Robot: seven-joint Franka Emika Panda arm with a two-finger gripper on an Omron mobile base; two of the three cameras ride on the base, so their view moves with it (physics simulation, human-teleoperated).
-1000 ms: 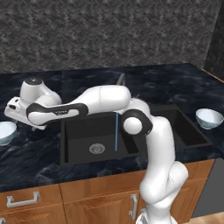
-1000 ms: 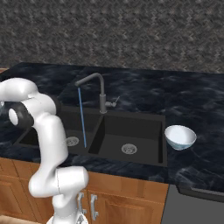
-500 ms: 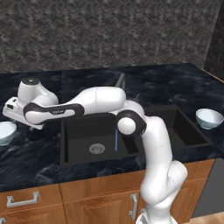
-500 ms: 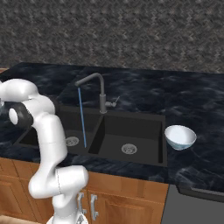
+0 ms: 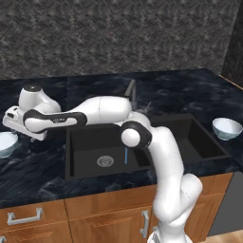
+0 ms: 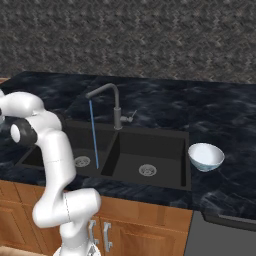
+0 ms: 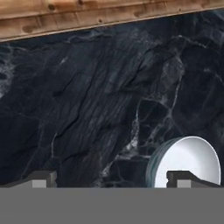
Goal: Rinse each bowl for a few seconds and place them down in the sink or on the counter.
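Jaws stand wide open over the dark tabletop, one finger tip before the near bowl, nothing gripped. Bare marble runs to the wooden edge. A second bowl sits right of the sink, just beside its rim; water streams into the left basin.

White arm stretched left over sink, bowl at left edge, second bowl right

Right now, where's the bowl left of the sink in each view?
Left base view: bowl at the far left edge, cut off by the frame, on the counter.
Hand view: lower right, on the counter.
Shared landmark: the veined black counter it sits on.
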